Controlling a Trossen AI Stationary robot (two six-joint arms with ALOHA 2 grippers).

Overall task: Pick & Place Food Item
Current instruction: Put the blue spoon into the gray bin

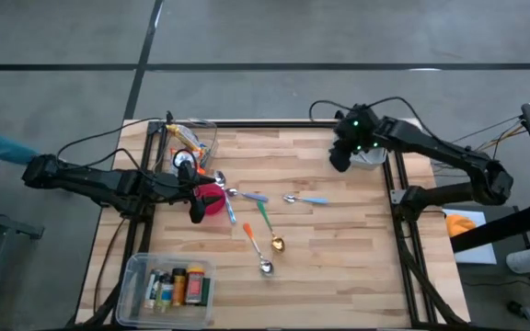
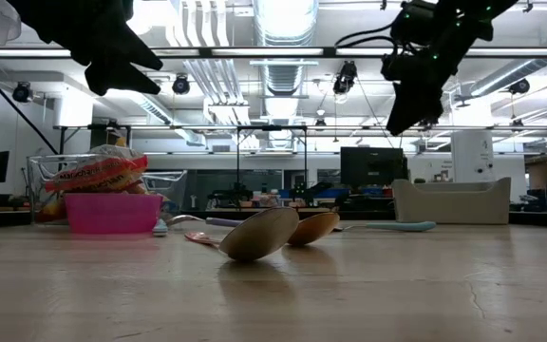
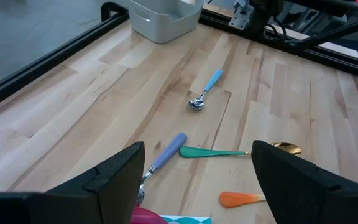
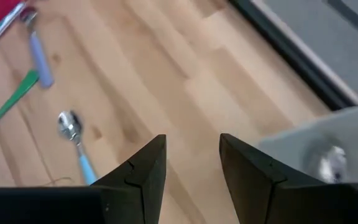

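Hovering over the pink bowl (image 1: 212, 199) with fingers wide and empty, the left gripper (image 1: 197, 212) looks between picks; the snack bag (image 1: 186, 138) sits in the clear bin (image 1: 212, 138) behind; next comes reaching it; the right gripper (image 1: 340, 158), fingers narrow and empty, moves away from the grey tray (image 1: 373, 157).

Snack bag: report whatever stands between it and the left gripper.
The snack bag lies inside a clear bin, so the bin's wall stands between it and the open left gripper beside the pink bowl. Nothing visible covers it from above.
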